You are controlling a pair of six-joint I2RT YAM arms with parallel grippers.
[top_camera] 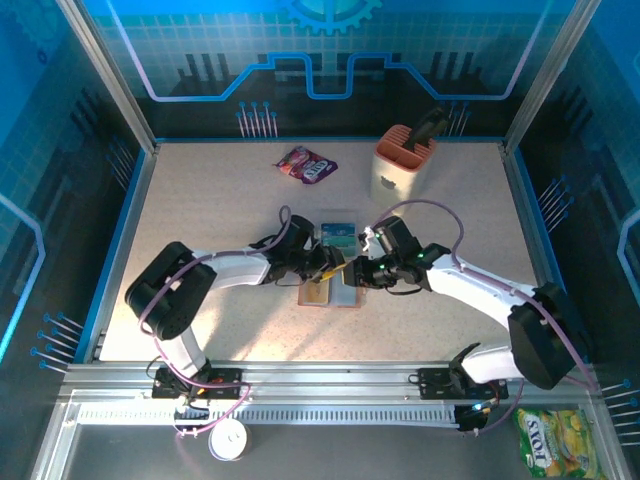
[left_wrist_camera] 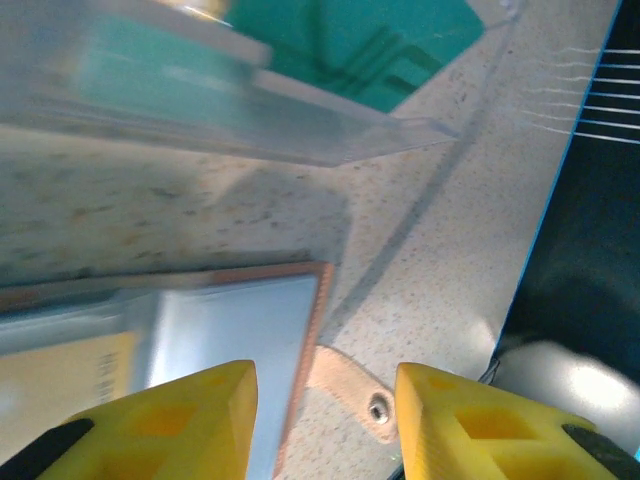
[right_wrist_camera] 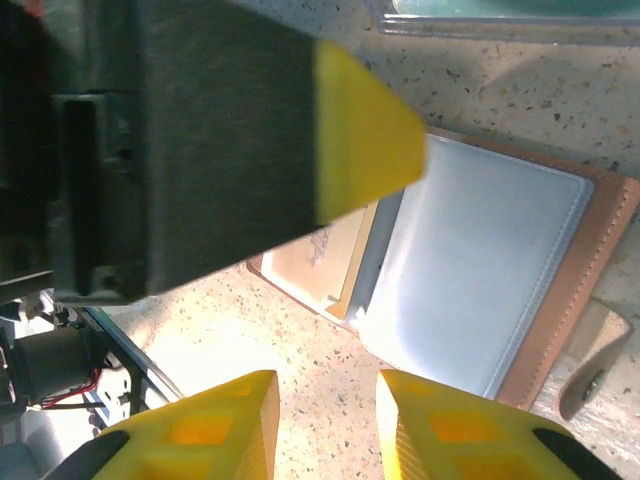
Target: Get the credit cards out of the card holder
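Evidently one card is left to draw. The wallet (top_camera: 330, 293) lies open and flat at mid-table, and a tan card (right_wrist_camera: 335, 255) pokes part-way out of its grey-blue pocket. Teal cards (top_camera: 338, 236) lie just beyond the wallet, apart from it, in a clear plastic tray.

The left gripper (left_wrist_camera: 325, 385) hangs over the wallet's edge with its jaws moderately apart and nothing between them. The right gripper (right_wrist_camera: 328, 395) faces it from the other side, its jaws parted a little less, also holding nothing.

To do this step well, one gripper would probably need to pin the wallet's bare half so the leather does not slide or fold shut. The other should take only the card's exposed edge, not the pocket lip, and draw it out along the pocket's own line. The card is thin and looks likely to slip from a shallow pinch. The loose strap (left_wrist_camera: 350, 390) beside the left fingers could also snag.

The table is pale, speckled and smooth, so it probably gives the wallet little grip. A purple packet (top_camera: 306, 166) and a peach caddy (top_camera: 400, 165) stand well apart at the far side, inside blue-lit walls (top_camera: 320, 60).
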